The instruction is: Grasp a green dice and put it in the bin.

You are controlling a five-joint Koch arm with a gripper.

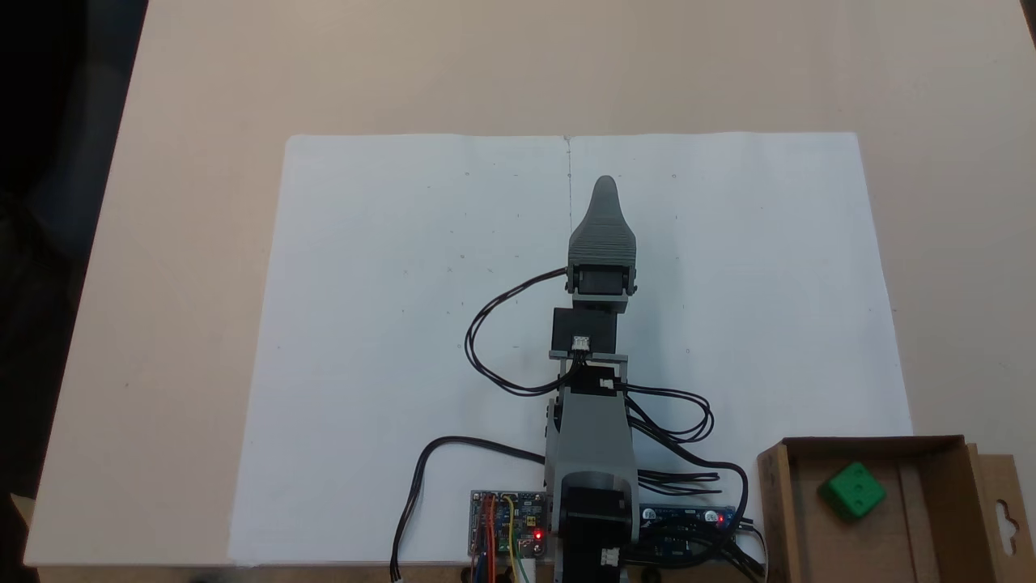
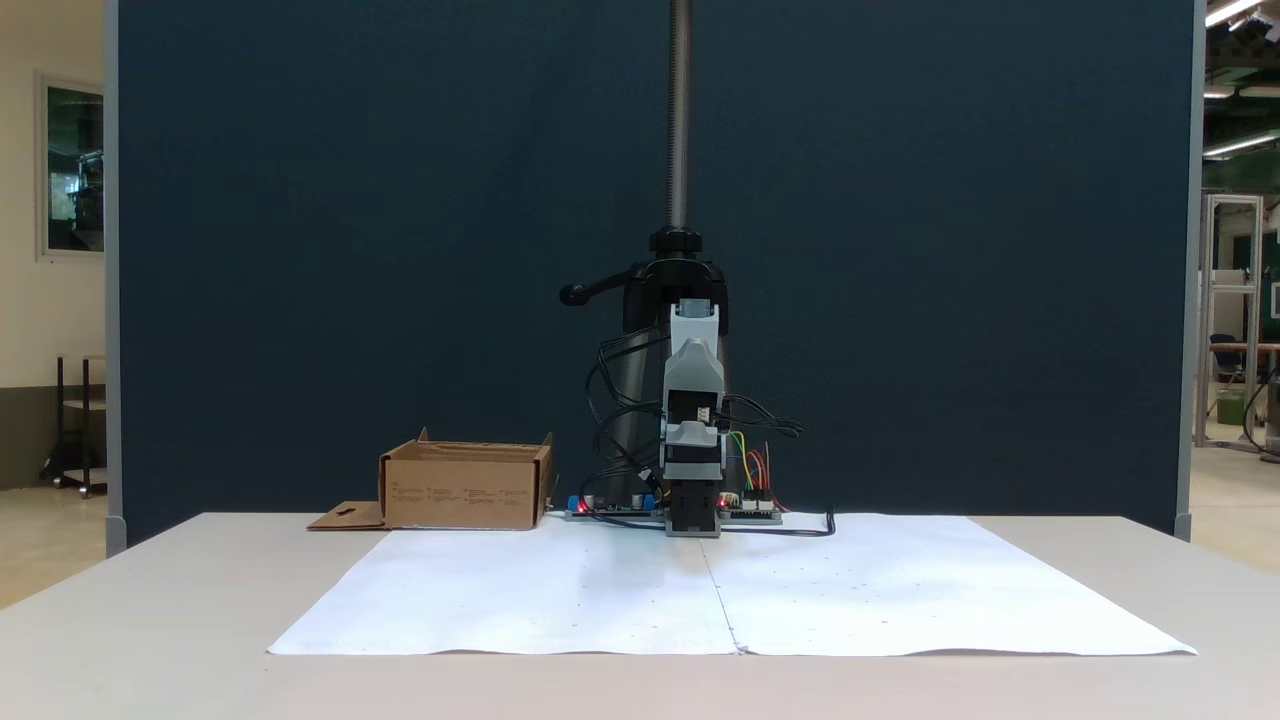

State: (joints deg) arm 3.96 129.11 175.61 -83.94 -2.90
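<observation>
Already green dice [image 1: 851, 490] tilted inside bin [image 1: 781, 518]; claw [image 1: 605, 193] state unclear

In a fixed view, the bin [image 1: 775, 502] was cut off by the bottom edge at the lower right of the frame, and its flap [image 1: 1004, 510] ran out at the right edge. The arm's base [image 1: 589, 534] was cut by the bottom edge too. The gripper [image 1: 605, 188] showed as one grey tip at the middle of the frame, its jaws lying one behind the other, so their stand could not be told. In a fixed view from the front, the bin's [image 2: 462, 490] near wall hid its inside, and the gripper [image 2: 692, 520] was too small to read.
</observation>
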